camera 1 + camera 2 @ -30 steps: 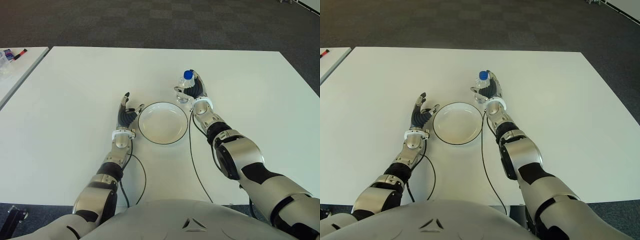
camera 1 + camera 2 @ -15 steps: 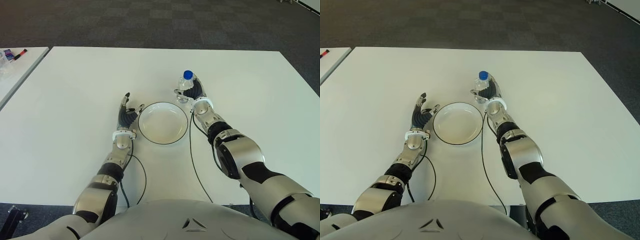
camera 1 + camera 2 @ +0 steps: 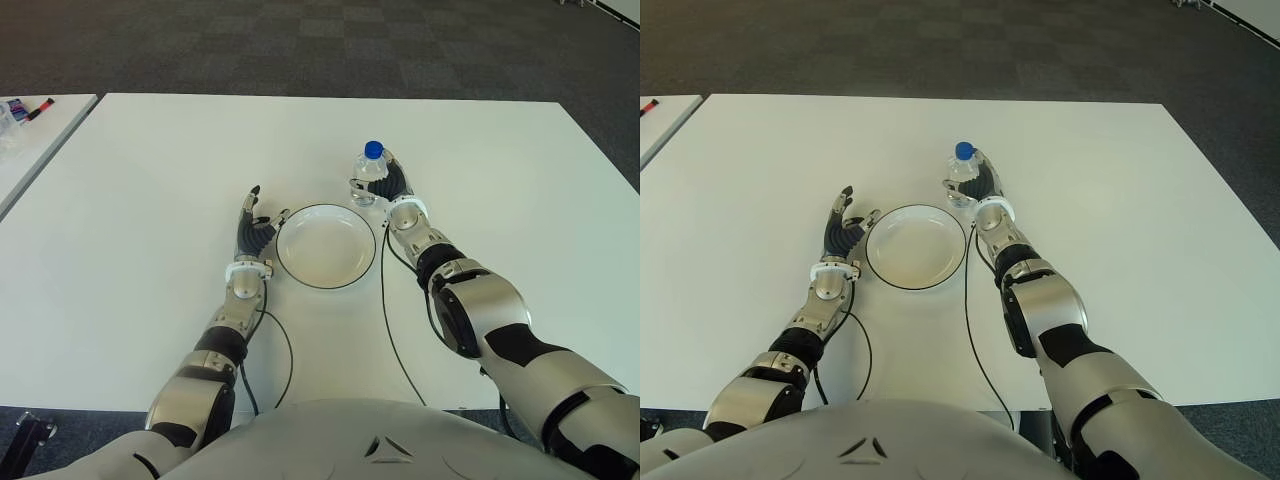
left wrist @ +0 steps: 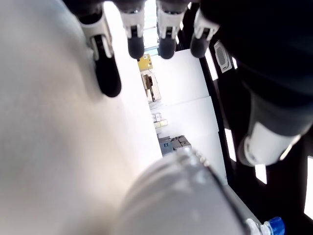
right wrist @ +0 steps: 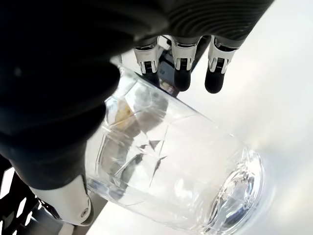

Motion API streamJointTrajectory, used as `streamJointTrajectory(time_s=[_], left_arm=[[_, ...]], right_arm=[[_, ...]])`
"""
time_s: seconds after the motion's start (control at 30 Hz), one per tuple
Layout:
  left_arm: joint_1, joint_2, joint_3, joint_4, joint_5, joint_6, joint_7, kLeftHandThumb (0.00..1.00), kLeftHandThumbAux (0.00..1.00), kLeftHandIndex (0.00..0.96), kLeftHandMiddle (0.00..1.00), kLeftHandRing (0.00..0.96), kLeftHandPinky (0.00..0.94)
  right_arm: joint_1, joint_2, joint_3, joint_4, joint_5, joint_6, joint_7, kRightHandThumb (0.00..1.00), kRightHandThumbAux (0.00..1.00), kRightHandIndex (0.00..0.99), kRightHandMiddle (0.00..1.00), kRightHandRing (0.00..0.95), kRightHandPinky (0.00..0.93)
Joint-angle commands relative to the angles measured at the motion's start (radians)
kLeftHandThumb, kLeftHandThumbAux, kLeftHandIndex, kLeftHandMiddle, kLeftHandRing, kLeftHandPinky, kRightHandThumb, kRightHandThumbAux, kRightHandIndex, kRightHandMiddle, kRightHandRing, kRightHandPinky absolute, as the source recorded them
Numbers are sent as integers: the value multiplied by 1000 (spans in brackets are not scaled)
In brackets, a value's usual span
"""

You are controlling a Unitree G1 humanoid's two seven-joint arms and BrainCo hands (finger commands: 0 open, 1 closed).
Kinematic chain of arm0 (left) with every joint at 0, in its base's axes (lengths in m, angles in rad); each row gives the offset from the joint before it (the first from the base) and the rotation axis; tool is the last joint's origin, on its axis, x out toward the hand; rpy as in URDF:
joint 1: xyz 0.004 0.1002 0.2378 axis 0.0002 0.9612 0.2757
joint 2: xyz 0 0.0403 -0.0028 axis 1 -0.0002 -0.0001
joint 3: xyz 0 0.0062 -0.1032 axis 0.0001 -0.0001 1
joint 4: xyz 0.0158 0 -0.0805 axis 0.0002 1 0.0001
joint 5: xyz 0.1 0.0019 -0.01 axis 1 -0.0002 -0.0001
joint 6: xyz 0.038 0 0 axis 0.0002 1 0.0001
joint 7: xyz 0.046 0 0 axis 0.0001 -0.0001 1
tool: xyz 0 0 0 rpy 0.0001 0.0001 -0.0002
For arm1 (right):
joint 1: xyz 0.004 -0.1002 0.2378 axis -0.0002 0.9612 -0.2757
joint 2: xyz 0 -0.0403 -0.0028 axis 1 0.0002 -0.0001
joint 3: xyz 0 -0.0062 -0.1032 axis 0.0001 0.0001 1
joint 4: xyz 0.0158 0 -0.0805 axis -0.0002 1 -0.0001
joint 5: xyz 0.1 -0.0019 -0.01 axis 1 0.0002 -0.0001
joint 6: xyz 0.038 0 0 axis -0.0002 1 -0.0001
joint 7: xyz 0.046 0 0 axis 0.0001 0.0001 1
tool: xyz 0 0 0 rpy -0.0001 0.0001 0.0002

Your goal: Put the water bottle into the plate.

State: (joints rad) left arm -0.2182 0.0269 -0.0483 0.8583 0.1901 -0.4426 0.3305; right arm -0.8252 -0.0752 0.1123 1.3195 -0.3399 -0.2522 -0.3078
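A clear water bottle [image 3: 368, 175] with a blue cap [image 3: 963, 151] stands upright on the white table [image 3: 140, 190], just behind the right rim of the white plate [image 3: 325, 250]. My right hand [image 3: 390, 182] is open at the bottle's right side. In the right wrist view the bottle [image 5: 171, 171] lies against the palm, with the fingertips [image 5: 182, 73] reaching past it and the thumb on its other side. My left hand [image 3: 253, 224] shows just left of the plate, fingers spread and holding nothing.
Black cables [image 3: 385, 320] run from both wrists back across the table toward me. A second white table [image 3: 30, 140] with markers stands at the far left. Dark carpet lies beyond the far edge.
The bottle has shifted slightly left and my right hand slightly down, and the bottle stands a little straighter. The left hand has not moved.
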Motion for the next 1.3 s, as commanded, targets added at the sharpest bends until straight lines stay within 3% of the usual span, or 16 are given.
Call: streamJointTrajectory(time_s=[0.03, 1.3], left_arm=[[83, -40, -27, 65, 8, 76, -28, 238, 617, 6, 0, 0, 0], [90, -38, -31, 58, 8, 64, -28, 245, 615, 7, 0, 0, 0]], right_arm=[[14, 11, -7, 11, 13, 3, 17, 0, 767, 0, 11, 20, 62], [37, 13, 5, 13, 5, 3, 12, 0, 723, 3, 38, 53, 103]])
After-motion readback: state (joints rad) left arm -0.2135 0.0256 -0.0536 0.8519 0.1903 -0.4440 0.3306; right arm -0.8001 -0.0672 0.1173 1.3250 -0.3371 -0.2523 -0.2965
